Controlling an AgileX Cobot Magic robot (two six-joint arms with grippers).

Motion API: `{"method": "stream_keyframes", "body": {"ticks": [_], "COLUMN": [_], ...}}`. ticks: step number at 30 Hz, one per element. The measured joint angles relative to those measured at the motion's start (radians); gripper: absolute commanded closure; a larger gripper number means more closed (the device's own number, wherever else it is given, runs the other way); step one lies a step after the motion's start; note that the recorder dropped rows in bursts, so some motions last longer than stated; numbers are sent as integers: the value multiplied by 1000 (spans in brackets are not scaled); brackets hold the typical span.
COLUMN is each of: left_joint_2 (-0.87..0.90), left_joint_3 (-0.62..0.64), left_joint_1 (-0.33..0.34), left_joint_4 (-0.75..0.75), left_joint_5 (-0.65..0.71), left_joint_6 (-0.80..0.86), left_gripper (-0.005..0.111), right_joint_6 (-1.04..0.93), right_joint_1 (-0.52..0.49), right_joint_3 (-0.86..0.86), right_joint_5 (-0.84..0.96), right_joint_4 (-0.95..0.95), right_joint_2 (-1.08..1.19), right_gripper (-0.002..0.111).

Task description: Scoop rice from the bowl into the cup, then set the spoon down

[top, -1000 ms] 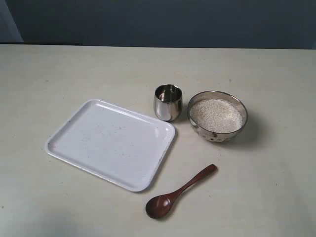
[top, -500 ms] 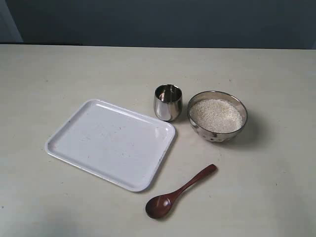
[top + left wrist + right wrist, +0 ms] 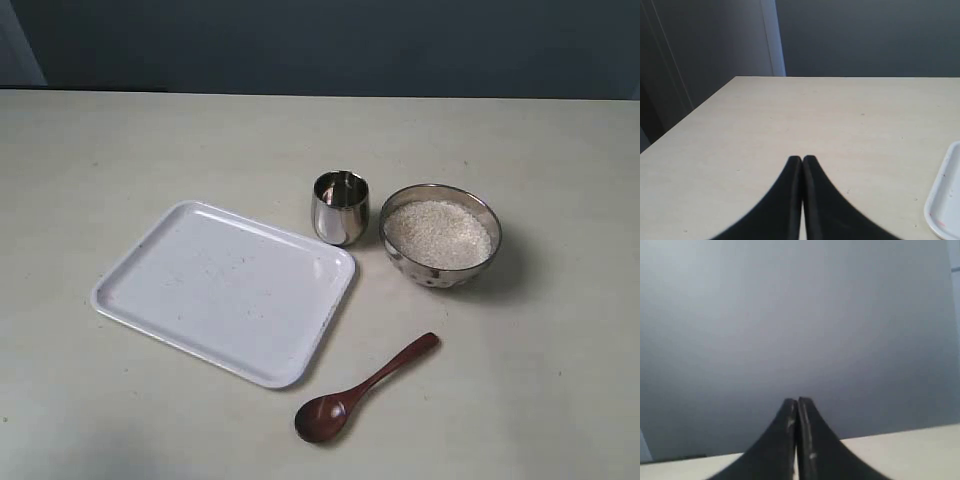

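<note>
A smooth white rectangular tray lies on the matte beige table. Just beside its corner stands a small shiny steel cup. A dark reddish-brown wooden spoon lies nearer, apart. Rightmost, a round steel bowl holds fine white rice. The left gripper and right gripper have their tapered black fingers pressed together, empty.

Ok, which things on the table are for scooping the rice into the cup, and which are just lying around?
For the job: spoon, bowl, rice, cup.
Just lying around: white tray.
</note>
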Motion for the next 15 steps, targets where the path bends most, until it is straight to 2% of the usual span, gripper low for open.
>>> {"method": "stream_keyframes", "body": {"ticks": [2,6,8,12,15], "left_joint_2": [0,0,0,0,0], "left_joint_3": [0,0,0,0,0], "left_joint_1": [0,0,0,0,0], "left_joint_4": [0,0,0,0,0], "left_joint_5": [0,0,0,0,0], "left_joint_6": [0,0,0,0,0], "left_gripper": [106,106,106,106,106], "right_joint_6": [-24,-45,-52,-67,-95], "right_joint_1": [0,0,0,42,130], "right_joint_3": [-110,-452,-560,-694,-715], "right_joint_5": [57,341,471,686,802], "right_joint_4": [-62,-201,-214,-223,-222], "right_joint_2": [94,500,650,895,1040], "right_gripper": [108,108,108,108,108]}}
